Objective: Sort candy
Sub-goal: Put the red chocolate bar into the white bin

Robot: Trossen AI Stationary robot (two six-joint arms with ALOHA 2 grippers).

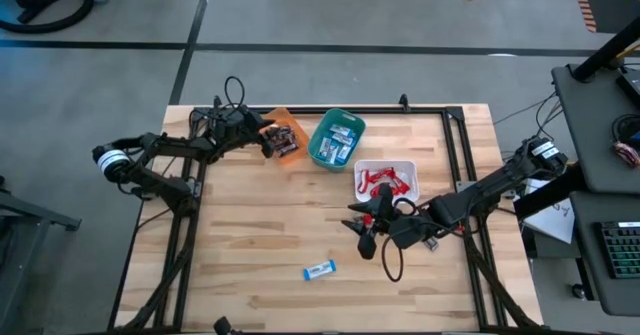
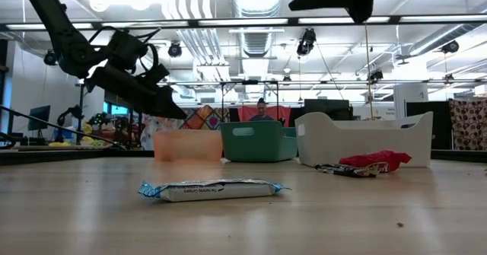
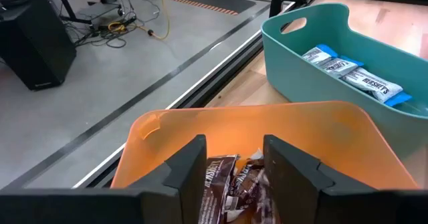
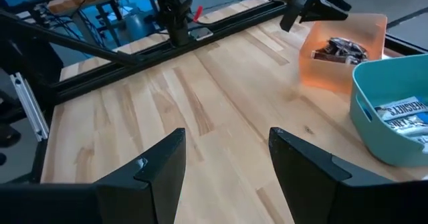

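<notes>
While left gripper [image 3: 234, 167] hangs over orange bin [image 1: 285, 118] of brown candy [image 3: 231, 184], fingers apart, nothing held, teal bin [image 1: 322, 135] holds blue bars, white bin [image 1: 412, 170] red ones. Right gripper [image 4: 227, 164] spread, empty. Stray blue bar [image 1: 319, 270] lies near; risk: skipped or misbinned.

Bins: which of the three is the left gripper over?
The orange bin, leftmost in the row, holding dark brown candy bars. The left gripper hangs open above it; the teal bin and white bin sit farther right.
</notes>
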